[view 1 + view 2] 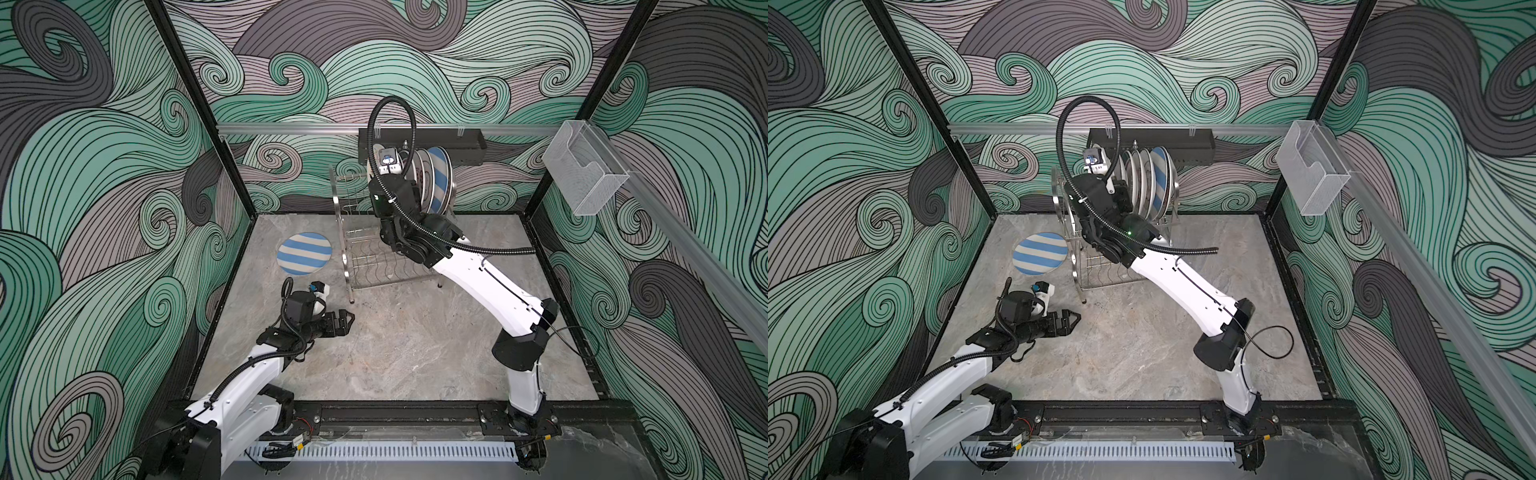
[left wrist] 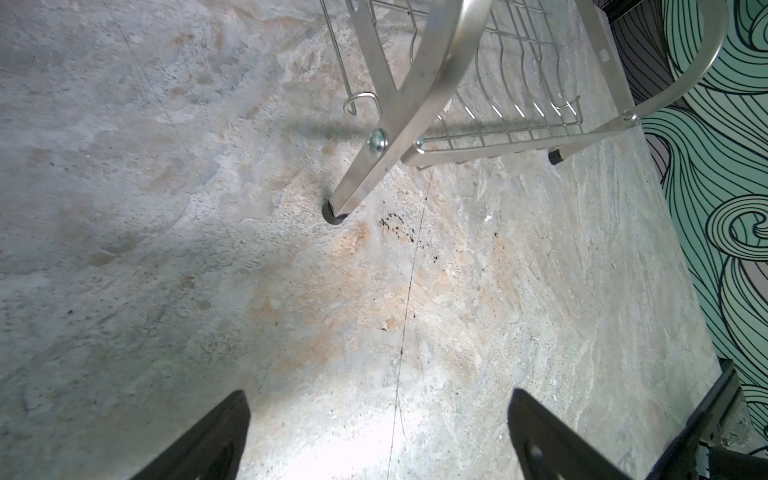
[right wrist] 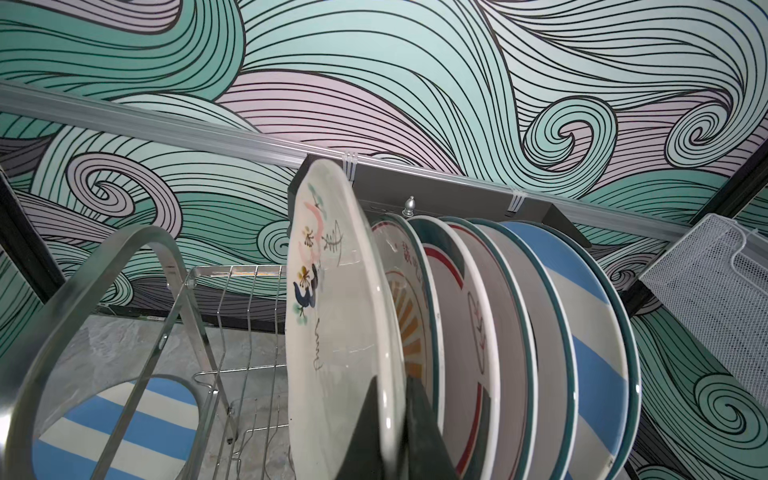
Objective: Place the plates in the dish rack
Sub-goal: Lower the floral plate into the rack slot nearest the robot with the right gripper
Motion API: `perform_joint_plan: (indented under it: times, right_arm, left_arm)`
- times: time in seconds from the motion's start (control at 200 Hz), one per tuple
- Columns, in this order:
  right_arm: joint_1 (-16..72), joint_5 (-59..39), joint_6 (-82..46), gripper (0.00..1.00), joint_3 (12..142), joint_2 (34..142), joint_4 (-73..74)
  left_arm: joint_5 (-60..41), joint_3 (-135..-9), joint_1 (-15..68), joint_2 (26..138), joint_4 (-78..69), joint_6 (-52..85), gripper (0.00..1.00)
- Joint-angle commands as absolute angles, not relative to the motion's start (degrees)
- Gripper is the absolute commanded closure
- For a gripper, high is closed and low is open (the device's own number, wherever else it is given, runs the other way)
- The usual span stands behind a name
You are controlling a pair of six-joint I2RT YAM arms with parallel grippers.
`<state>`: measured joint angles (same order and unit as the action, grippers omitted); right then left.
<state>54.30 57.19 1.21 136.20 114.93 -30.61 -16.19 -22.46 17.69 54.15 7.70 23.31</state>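
You see teal-and-grey swirl walls (image 1: 415,62) all round a grey marbled floor (image 1: 395,340). At twelve o'clock a silver rail (image 1: 291,129) holds a black tray (image 1: 457,143); at two o'clock hangs a clear box (image 1: 582,174).

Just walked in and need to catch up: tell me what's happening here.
The right hand is shut on the rim of a cartoon plate, holding it upright at the dish rack's upper tier, beside the row of plates standing there. The left hand hangs open and empty over the table near the rack's front leg. One striped plate lies flat on the table, left of the rack, not yet loaded.
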Motion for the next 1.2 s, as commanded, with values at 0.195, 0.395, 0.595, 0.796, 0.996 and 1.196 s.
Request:
perform_joint_plan:
  times: [0.195, 0.395, 0.595, 0.796, 0.996, 1.196]
  right_arm:
    - [54.0, 63.6, 8.0, 1.0, 141.2, 115.9, -18.6]
    - [54.0, 64.1, 8.0, 1.0, 143.1, 117.9, -19.4]
    - [53.7, 64.2, 7.1, 1.0, 143.2, 118.9, -20.3]
    - [53.3, 64.1, 5.9, 1.0, 142.6, 119.0, -22.7]
    - [53.1, 62.7, 2.4, 1.0, 140.2, 118.3, -24.5]
    - [53.2, 61.8, 1.0, 1.0, 140.3, 118.7, -26.3]
  left_arm:
    - [-16.4, -22.5, 17.4, 53.9, 7.3, 22.6, 0.01]
    - [-16.5, -22.6, 17.4, 54.2, 7.3, 22.6, 0.01]
    - [-16.5, -22.5, 17.4, 54.1, 7.5, 22.6, 0.01]
    - [-16.4, -22.6, 17.3, 54.2, 7.5, 22.6, 0.01]
    - [-16.4, -22.6, 17.4, 54.4, 7.4, 22.6, 0.02]
    - [-16.3, -22.6, 17.3, 54.3, 7.4, 22.6, 0.01]
